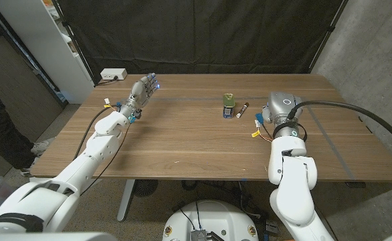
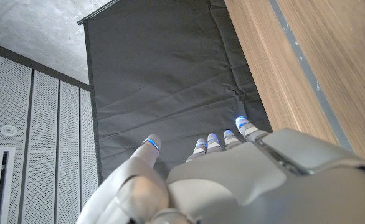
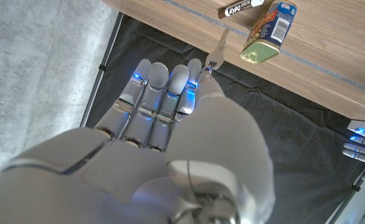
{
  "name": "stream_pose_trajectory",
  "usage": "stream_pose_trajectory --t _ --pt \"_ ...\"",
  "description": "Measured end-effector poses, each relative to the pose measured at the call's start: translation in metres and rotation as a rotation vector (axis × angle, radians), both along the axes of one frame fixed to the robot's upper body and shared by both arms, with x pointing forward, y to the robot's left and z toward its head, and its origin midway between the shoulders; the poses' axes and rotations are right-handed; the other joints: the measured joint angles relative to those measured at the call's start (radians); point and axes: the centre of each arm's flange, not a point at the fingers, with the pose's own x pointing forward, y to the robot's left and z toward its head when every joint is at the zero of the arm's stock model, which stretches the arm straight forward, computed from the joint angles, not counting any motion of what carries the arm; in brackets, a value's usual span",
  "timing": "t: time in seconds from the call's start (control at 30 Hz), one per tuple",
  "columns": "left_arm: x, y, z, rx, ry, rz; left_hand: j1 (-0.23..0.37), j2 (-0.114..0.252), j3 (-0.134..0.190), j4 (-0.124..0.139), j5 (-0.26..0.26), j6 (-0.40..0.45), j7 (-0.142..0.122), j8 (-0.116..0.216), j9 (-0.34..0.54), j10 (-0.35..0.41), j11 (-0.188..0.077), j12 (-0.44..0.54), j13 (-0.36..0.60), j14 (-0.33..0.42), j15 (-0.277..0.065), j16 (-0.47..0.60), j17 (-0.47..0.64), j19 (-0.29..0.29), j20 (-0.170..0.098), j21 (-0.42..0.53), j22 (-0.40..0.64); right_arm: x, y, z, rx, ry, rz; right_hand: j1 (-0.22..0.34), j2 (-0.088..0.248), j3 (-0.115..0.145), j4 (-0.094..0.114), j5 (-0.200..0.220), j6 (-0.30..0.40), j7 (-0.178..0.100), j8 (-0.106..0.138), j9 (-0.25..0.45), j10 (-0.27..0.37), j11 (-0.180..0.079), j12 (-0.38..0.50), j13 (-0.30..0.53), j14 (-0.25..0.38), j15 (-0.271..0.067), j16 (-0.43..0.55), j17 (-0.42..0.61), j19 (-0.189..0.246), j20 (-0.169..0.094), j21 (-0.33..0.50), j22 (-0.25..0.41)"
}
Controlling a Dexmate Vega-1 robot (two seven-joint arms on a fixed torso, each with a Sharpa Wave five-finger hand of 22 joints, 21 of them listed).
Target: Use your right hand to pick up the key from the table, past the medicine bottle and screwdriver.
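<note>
Right hand pinching small silver metal key at fingertips, lifting clear of wooden surface; pickup looking nearly done. Left hand hovering spread, holding nothing.

Reads "EXPO" in white letters along the dark barrel of the marker, lying on the table beside the food can, whose label print stays illegible.
</note>
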Motion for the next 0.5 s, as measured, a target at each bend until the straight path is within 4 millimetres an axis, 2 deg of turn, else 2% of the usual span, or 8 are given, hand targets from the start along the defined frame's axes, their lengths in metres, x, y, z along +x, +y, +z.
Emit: stream_pose_trajectory --t 0.5 --pt "-0.006 -0.001 -0.003 0.003 -0.004 0.002 0.000 0.000 0.000 0.000 0.000 0.000 0.000 0.000 0.000 0.000 0.000 0.000 0.000 0.000 0.000 0.000 0.000 0.000 0.000 0.000 0.000 -0.012 -0.021 0.027 -0.079 -0.030 0.096 -0.004 0.004 0.000 0.000 -0.001 -0.003 -0.003 0.002 -0.003 0.000 0.000 0.004 -0.004 0.000 0.000 0.006 -0.005 0.000 0.000 0.015 0.000"
